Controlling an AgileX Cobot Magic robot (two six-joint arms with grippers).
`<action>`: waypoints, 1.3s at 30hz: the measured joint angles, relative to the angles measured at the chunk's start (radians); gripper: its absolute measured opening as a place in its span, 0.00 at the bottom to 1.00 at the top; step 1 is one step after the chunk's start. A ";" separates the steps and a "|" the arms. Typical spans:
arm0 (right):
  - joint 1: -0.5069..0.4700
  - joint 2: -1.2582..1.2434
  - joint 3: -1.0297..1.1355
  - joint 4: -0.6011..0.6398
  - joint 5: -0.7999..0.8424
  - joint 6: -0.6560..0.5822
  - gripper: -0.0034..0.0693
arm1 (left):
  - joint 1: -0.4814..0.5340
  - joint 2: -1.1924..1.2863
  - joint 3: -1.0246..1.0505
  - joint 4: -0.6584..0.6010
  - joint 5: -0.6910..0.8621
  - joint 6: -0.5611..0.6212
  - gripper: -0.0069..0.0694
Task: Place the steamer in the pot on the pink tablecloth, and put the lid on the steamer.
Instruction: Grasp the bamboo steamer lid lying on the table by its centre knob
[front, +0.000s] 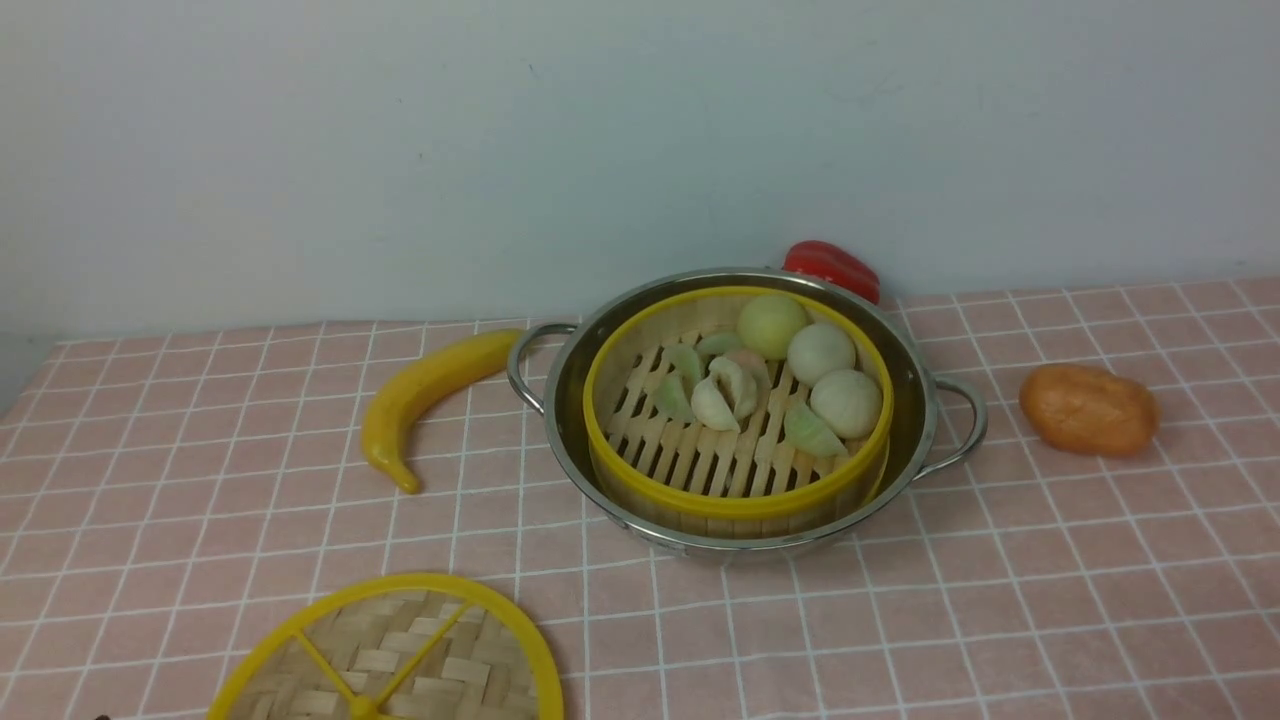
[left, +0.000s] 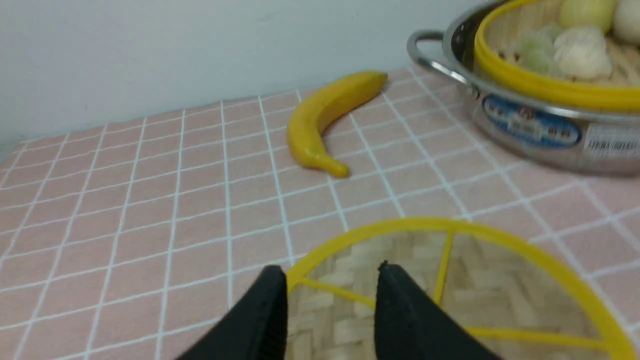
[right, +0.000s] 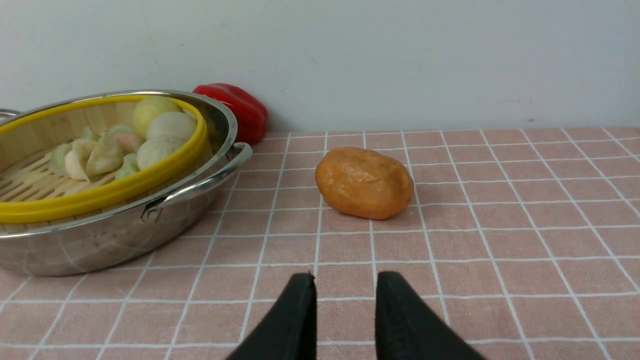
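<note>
The steamer (front: 735, 505) already sits inside the pot (front: 905, 400), a little right of the middle of the front view. Its yellow rim stands above the steel rim and the buns and dumplings are uncovered, so I'd judge the first half of the job done. Pot and all rest on the pink tablecloth (front: 1000, 600) that covers the worktop.

The lid (front: 400, 650) lies flat on the cloth in the lower left corner of the front view, well apart from the pot.

In the left wrist view the left tool (left: 330, 270) is at the bottom centre, over the lid's near rim. Its fingers are spread with nothing between them, which looks like lining up for a grasp on the rim or a spoke. It isn't touching the lid.

In the right wrist view the right tool (right: 346, 277) is spread too, over bare cloth, seemingly just keeping clear.

The banana (front: 425, 392) lies behind the lid and left of the pot, so the lid wouldn't need lifting over it.
</note>
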 joint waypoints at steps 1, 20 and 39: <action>0.000 0.000 0.000 0.000 0.000 0.000 0.32 | 0.000 0.000 0.000 -0.061 -0.021 -0.011 0.41; 0.000 0.000 0.000 0.000 0.000 0.000 0.38 | -0.001 0.056 -0.148 -0.473 -0.189 0.005 0.41; 0.000 0.000 0.000 0.000 0.000 0.000 0.38 | -0.001 1.165 -0.851 0.158 0.824 -0.127 0.41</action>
